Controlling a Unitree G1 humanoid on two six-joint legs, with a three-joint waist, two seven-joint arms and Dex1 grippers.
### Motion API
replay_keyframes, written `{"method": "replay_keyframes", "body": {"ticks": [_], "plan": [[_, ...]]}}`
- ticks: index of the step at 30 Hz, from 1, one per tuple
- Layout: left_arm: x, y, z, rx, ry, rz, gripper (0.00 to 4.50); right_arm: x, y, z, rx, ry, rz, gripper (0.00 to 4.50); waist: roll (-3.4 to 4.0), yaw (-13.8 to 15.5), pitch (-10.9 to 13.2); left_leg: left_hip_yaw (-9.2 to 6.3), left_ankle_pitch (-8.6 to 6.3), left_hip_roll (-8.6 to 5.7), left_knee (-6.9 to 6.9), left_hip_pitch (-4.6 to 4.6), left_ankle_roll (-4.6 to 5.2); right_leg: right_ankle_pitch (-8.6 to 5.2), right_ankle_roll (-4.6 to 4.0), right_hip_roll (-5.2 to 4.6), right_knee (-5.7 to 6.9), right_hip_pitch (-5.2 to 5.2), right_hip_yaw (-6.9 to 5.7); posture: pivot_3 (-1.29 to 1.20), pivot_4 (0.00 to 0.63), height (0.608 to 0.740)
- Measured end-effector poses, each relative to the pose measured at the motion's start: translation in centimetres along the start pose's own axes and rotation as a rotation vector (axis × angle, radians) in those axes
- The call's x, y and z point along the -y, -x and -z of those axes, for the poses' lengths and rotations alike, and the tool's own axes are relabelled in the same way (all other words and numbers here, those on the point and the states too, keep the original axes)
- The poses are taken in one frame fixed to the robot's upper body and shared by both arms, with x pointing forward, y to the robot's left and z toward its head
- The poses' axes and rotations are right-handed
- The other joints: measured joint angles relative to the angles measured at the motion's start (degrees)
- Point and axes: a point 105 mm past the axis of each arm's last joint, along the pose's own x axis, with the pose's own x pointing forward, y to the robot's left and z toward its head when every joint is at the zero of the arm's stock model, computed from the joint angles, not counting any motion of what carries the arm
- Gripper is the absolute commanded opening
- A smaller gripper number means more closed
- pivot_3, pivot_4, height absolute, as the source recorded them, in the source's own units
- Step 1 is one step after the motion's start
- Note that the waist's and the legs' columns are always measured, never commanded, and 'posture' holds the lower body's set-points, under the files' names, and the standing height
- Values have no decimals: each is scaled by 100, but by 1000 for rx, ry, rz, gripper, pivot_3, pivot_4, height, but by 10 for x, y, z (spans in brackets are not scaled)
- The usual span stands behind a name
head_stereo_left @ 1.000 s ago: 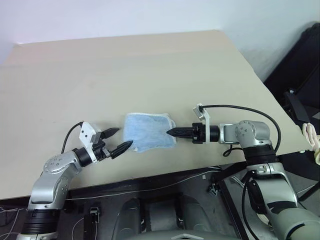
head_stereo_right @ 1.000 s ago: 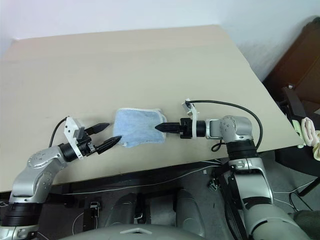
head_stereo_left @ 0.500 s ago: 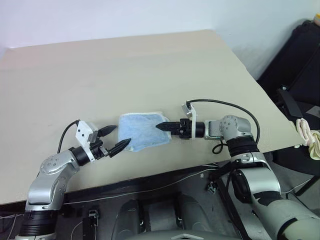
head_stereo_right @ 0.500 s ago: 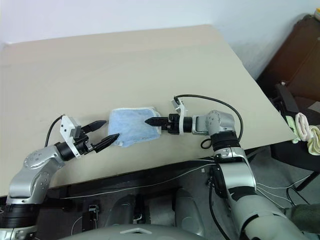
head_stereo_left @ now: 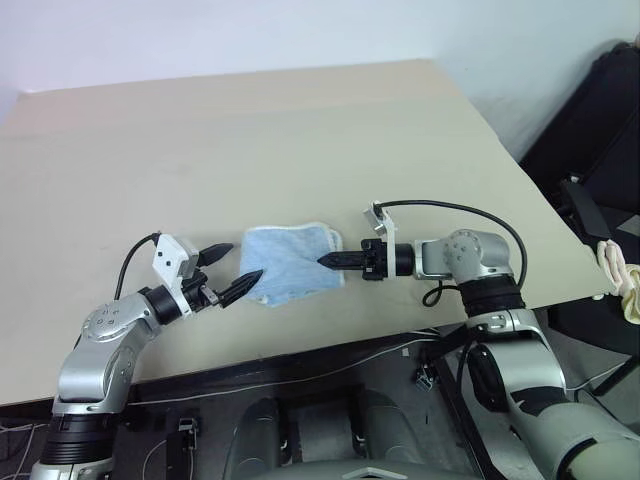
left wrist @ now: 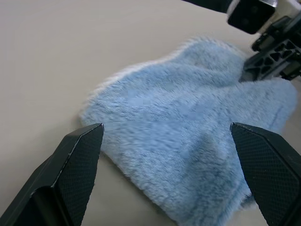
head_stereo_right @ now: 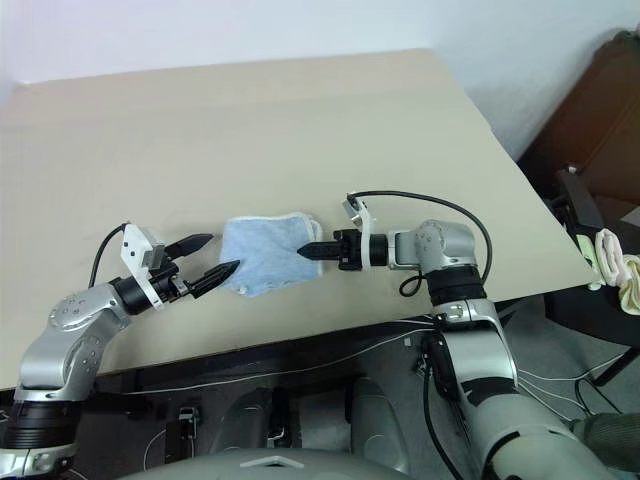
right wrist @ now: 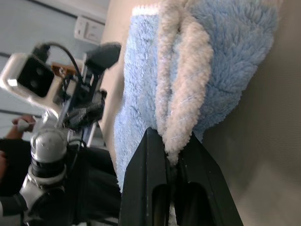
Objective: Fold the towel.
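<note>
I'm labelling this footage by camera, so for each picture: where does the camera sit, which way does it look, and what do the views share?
Left eye view: on the head, looking forward and down at the beige table, the fluffy light-blue towel and both arms.
Right eye view: the head's other eye, same scene; right gripper shut on the towel's edge.
Left wrist view: along the open left gripper toward the towel.
Right wrist view: along the shut fingers pinching the towel's white hem.
Shared: the towel; each wrist view also shows the other gripper.
</note>
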Motion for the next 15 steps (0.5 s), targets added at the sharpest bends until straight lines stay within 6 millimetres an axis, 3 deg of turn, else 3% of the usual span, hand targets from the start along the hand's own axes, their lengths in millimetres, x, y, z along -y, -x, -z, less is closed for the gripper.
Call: {"method": "replay_keyframes", "body": {"ticks": [2, 7, 15], "plan": [[-2, -1, -1, 0, -4, -3, 4500, -8, 8, -7, 47, 9, -17, 15, 1, 38, 1, 1, -1, -2, 0, -21, 2, 1, 1, -1, -2, -17, 0, 0, 150, 740], [-8, -3, -4, 0, -24, -13, 4500, -32, 48, -50, 281, 195, 40, 15, 1, 107, 1, 1, 0, -3, 0, -42, 3, 2, 5, 1, -2, -35, -5, 0, 150, 740], [-7, -15, -4, 7, -27, 10, 4500, -12, 107, -89, 782, 144, 235, 15, 2, 104, 1, 13, 2, -9, 5, -50, 5, 12, 22, 9, -1, -35, -8, 0, 150, 740]]}}
